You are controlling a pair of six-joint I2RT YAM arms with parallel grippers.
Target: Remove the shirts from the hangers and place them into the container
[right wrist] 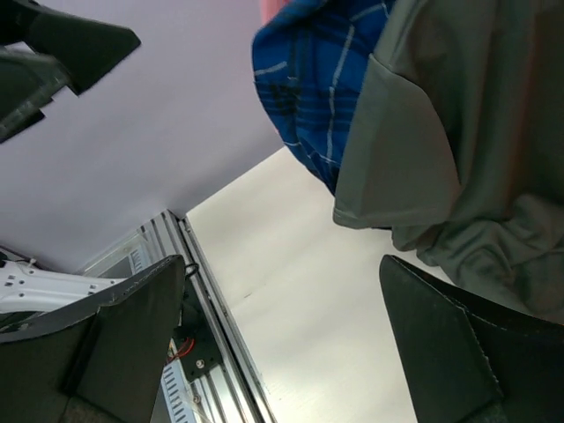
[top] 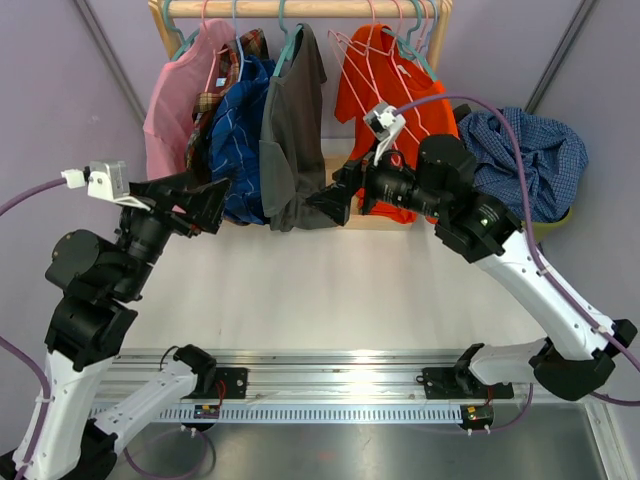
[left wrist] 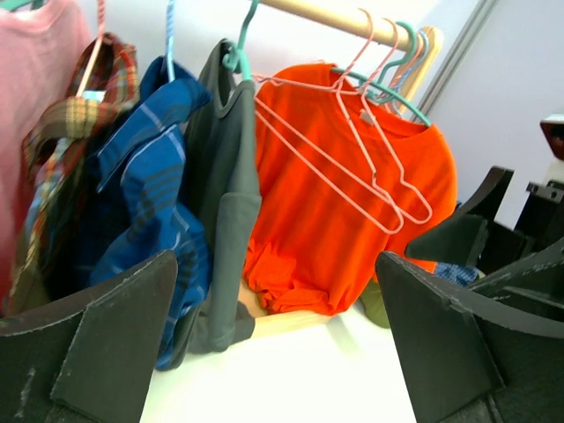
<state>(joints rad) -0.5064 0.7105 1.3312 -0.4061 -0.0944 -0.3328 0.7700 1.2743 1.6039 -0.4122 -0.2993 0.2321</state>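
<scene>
Several shirts hang on hangers from a wooden rail: pink, red-brown plaid, dark blue plaid, dark grey and orange. Two empty pink hangers lie across the orange shirt. A blue checked shirt is heaped in the olive container at the right. My left gripper is open, just in front of the blue plaid shirt. My right gripper is open beside the grey shirt's hem. Neither holds anything.
The rack's wooden base rests on the white table under the shirts. A metal rail with the arm mounts runs along the near edge. The two grippers face each other about a shirt's width apart.
</scene>
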